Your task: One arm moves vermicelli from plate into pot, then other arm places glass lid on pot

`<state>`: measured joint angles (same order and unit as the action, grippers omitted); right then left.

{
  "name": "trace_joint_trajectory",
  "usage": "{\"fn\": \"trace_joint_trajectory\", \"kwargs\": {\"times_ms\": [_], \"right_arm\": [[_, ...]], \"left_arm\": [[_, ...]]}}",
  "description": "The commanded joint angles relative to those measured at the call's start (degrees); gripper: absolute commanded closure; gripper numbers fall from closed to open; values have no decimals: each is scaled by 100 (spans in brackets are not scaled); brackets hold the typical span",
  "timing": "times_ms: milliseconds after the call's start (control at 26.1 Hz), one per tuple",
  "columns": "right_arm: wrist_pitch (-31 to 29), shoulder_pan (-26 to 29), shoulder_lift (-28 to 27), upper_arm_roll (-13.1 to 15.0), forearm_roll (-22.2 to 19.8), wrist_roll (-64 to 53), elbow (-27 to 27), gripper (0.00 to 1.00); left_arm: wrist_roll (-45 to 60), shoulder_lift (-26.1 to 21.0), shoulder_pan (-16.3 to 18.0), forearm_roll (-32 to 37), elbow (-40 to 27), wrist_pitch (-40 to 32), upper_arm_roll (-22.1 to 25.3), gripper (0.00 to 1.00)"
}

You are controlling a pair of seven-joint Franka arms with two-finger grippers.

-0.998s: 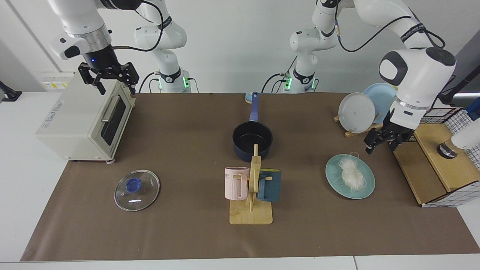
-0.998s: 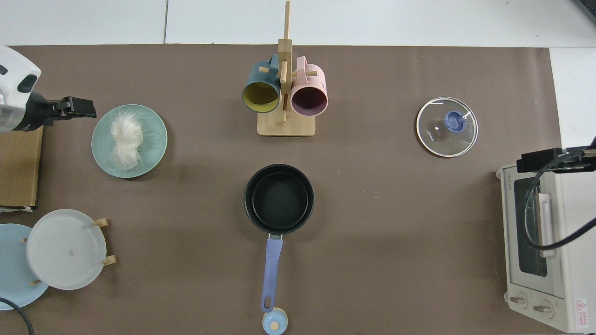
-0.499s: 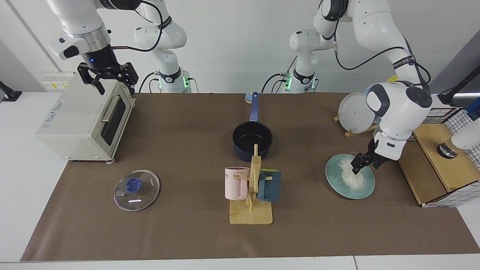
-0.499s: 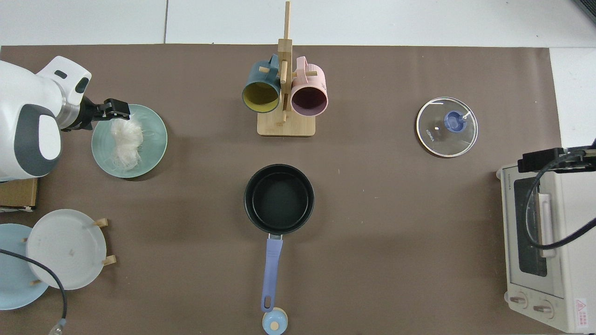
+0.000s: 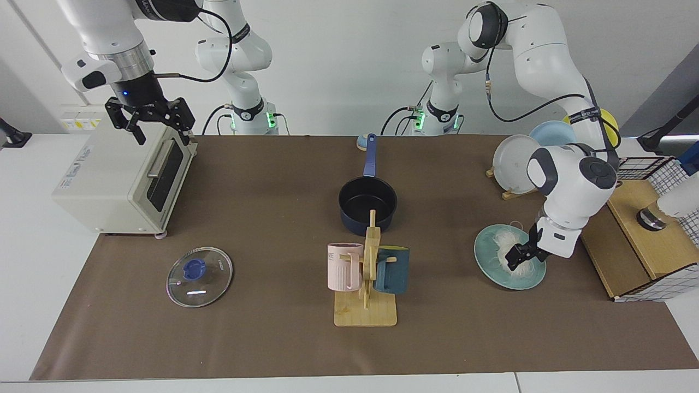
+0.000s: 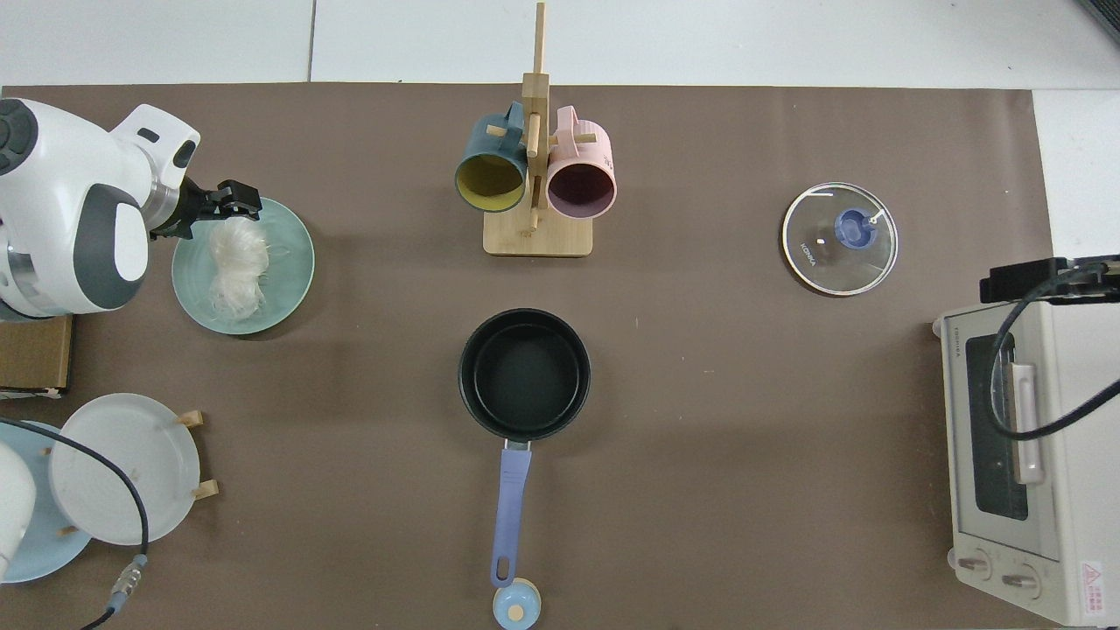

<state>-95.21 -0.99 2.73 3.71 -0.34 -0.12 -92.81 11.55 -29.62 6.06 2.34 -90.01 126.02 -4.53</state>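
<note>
The vermicelli (image 5: 503, 239) (image 6: 234, 267) lies as a white bundle on the teal plate (image 5: 487, 263) (image 6: 295, 262) at the facing view's right. My left gripper (image 5: 523, 258) (image 6: 236, 201) is just above the bundle's near end, open, fingers not yet among the threads. The dark pot (image 5: 367, 204) (image 6: 525, 374) stands mid-table with nothing inside, its blue handle pointing toward the arm bases. Flat on the mat at the facing view's lower left rests the glass lid (image 5: 199, 269) (image 6: 840, 238). My right gripper (image 5: 162, 136) (image 6: 1041, 282) waits open above the toaster oven.
A cream toaster oven (image 5: 120, 169) sits at the facing view's left. A wooden mug rack (image 5: 366, 273) with a pink and a dark teal mug stands just in front of the pot. Plates on a stand (image 5: 519, 164) and a wooden box (image 5: 639, 240) flank the teal plate.
My left arm swung in from beside the wooden box and lowered its gripper toward the vermicelli, still above it. The right gripper drifted slightly away above the oven.
</note>
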Motion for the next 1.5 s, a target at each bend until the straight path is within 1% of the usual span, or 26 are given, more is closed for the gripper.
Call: {"fn": "trace_joint_trajectory", "kwargs": {"times_ms": [0, 154, 269, 345, 537, 653, 729, 806, 883, 921, 1036, 1152, 1190, 1228, 1305, 1382, 1459], "right_arm": [[-7, 108, -711, -28, 96, -199, 543, 0], [3, 117, -1370, -28, 96, -269, 1150, 0], [-85, 134, -1827, -37, 114, -313, 1493, 0], [-225, 134, -2073, -72, 114, -313, 1590, 0], [-638, 117, -2426, -81, 122, -305, 1626, 0], [-858, 99, -2540, -72, 131, -313, 1538, 0], [-1156, 99, -2567, -81, 61, -427, 1354, 0], [-1560, 73, -2549, -72, 87, -768, 960, 0], [-1938, 81, -2514, -72, 140, -937, 599, 0], [-2009, 99, -2523, -72, 140, -929, 519, 0], [-2124, 152, -2593, -72, 149, -937, 439, 0], [-2203, 187, -2786, -72, 157, -929, 413, 0], [-2282, 187, -2865, -72, 157, -929, 413, 0], [-2352, 187, -2935, -81, 157, -937, 413, 0], [-2423, 196, -3006, -81, 166, -937, 421, 0], [-2511, 196, -3102, -72, 157, -955, 421, 0], [-2555, 213, -3182, -81, 166, -964, 421, 0]], "left_arm": [[67, -202, -113, 232, 19, -60, -118, 1], [58, -184, -105, 240, -87, -87, -145, 1], [49, -184, -105, 249, -157, -96, -145, 1], [5, -176, -79, 293, -175, -104, -145, 1], [-126, -176, -61, 626, -131, -183, -145, 1], [-135, -176, -52, 793, -96, -341, -145, 2], [-153, -184, -52, 864, -96, -386, -145, 2], [-153, -184, -61, 855, -96, -394, -145, 12], [-144, -184, -61, 812, -87, -403, -154, 24], [-153, -184, -61, 794, -87, -403, -154, 29], [-127, -184, -70, 776, -69, -430, -162, 51], [-92, -184, -61, 706, -8, -438, -171, 79], [-91, -176, -61, 636, 18, -438, -171, 93], [-83, -167, -52, 601, 62, -438, -171, 100], [-74, -123, -61, 574, 194, -499, -171, 100], [-30, -88, -87, 557, 273, -745, -189, 100], [75, 61, -87, 565, 326, -921, -241, 100]]}}
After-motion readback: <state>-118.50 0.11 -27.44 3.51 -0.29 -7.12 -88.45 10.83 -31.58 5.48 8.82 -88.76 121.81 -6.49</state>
